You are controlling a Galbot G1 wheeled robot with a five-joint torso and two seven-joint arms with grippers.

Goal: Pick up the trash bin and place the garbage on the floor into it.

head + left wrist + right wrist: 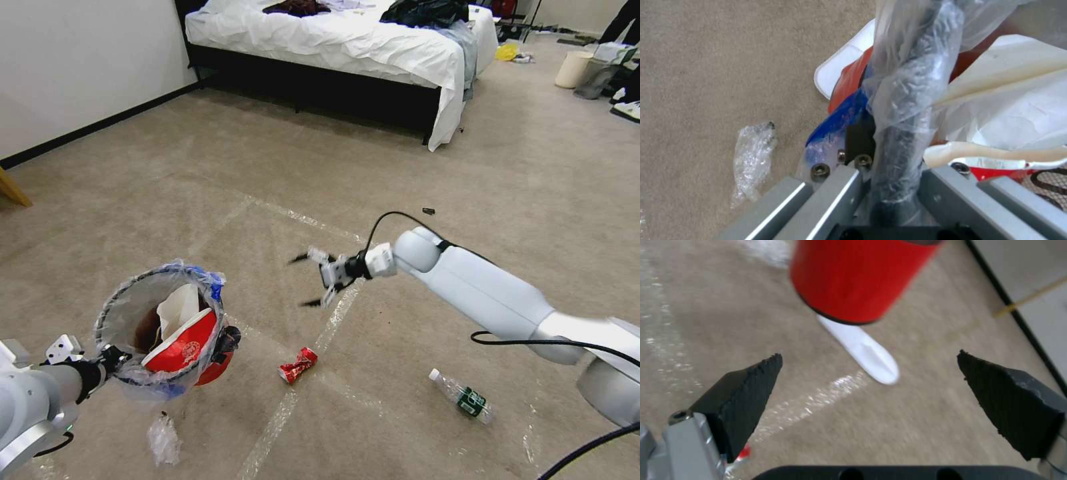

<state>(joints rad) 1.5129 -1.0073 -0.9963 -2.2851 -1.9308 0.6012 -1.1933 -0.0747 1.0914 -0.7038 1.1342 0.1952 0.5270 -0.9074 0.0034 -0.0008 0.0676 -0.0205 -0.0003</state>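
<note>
1. The trash bin (163,327) is held off the floor (200,167) by its bag-lined rim, on which the left hand (110,360) is clamped.
2. A crushed paper cup (183,347) and white paper (177,307) are seen inside it.
3. The right hand (310,280) is held wide open and empty above the carpet.
4. A crushed red can (298,365), a bottle (463,397) and a clear wrapper (163,440) are left lying on the floor.

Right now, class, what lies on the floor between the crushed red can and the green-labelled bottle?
Bare carpet with one pale tape line angling across, in the head view; no litter lies between the can and the bottle.
</note>
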